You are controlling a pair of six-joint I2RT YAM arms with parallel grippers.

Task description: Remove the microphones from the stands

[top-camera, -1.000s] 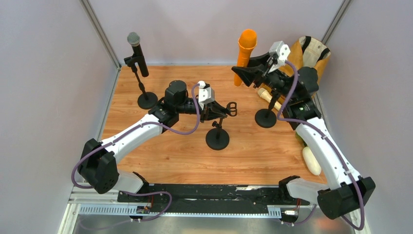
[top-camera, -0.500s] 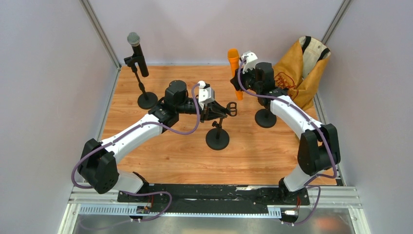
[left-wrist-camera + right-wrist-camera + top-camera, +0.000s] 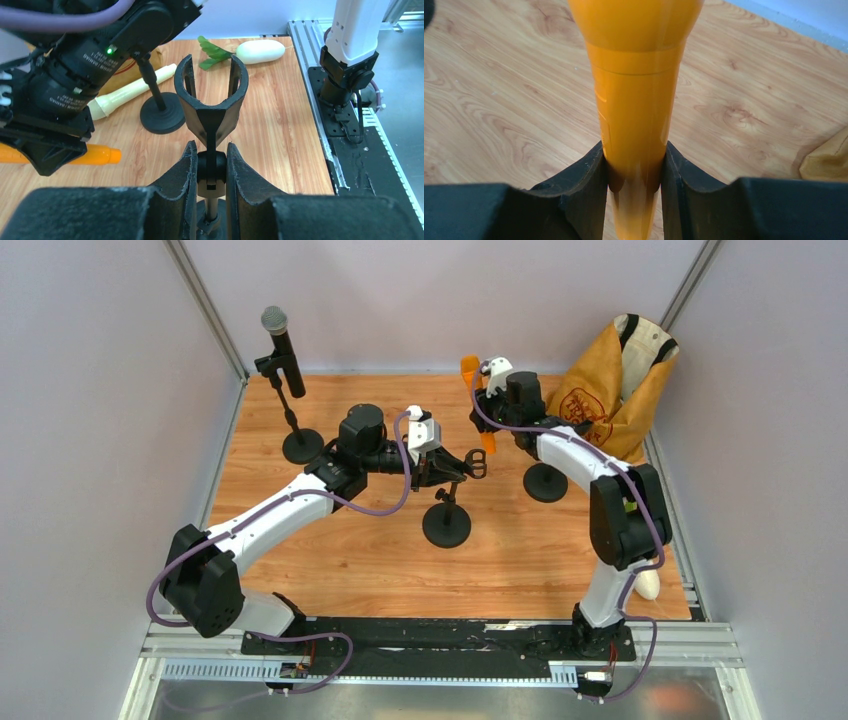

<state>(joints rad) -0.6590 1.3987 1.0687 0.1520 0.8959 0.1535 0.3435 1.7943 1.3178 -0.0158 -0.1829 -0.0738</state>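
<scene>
Right jaws clamp glossy orange microphone [image 3: 636, 100]; left jaws pinch black forked stand [image 3: 212, 107].

Bright, even light falls from overhead on the pale wood-grain tabletop [image 3: 380, 570], leaving only faint soft shadows beside the round black stand base [image 3: 446, 525]; the glossy orange plastic microphone [image 3: 636, 100] shows a pale sheen and smears at its lower end; the black forked plastic stand clip [image 3: 211, 102] is crisp; the near black padded fingers [image 3: 181, 187] are out of focus.
</scene>
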